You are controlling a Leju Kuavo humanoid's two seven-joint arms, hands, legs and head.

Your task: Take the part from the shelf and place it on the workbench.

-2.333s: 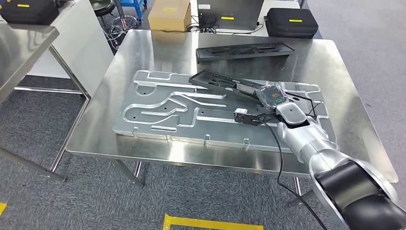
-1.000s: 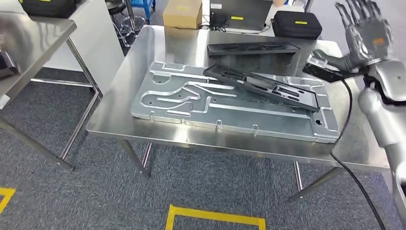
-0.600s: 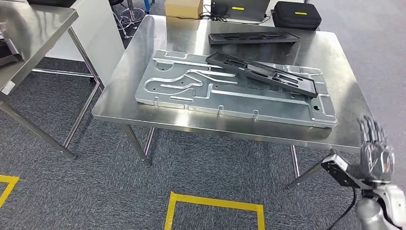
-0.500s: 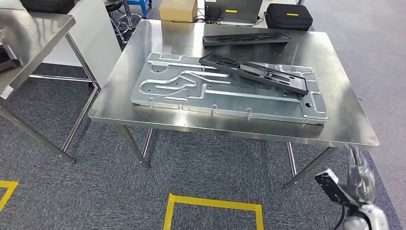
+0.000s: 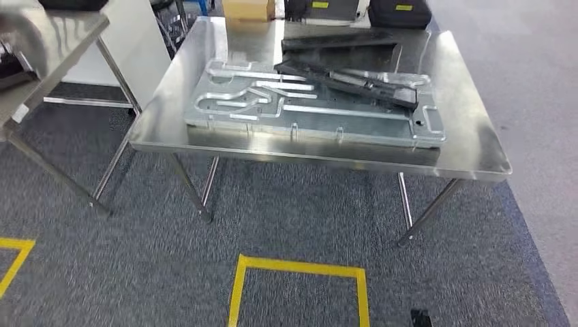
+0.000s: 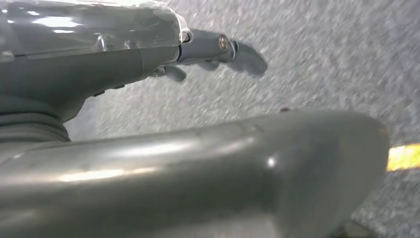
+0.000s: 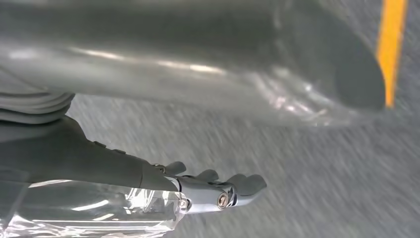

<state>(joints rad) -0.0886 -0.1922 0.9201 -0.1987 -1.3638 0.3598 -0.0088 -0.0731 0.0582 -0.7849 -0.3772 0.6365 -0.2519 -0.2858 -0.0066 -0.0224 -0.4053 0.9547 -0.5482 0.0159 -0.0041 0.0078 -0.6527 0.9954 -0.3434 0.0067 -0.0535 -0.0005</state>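
A long black part [image 5: 347, 82] lies slanted across the grey machined plate [image 5: 272, 112] on the steel workbench [image 5: 470, 153]. A second black part [image 5: 341, 43] rests flat behind it, near the bench's far edge. My left hand [image 6: 124, 59] hangs over grey carpet, its fingers [image 6: 233, 47] stretched out with nothing in them. My right hand [image 7: 148, 183] also hangs above the carpet, fingers [image 7: 237, 186] extended and holding nothing. Both hands are well away from the bench.
A steel shelf table [image 5: 48, 30] stands at the left with a dark item [image 5: 10, 68] on its top. A white cabinet [image 5: 133, 34], a cardboard box [image 5: 249, 8] and black cases [image 5: 399, 10] lie beyond the bench. Yellow tape [image 5: 300, 269] marks the carpet in front.
My right hand let go of the black part on the plate, lifted, then dropped out of the head view. The camera has moved, so the bench now sits higher in the picture.
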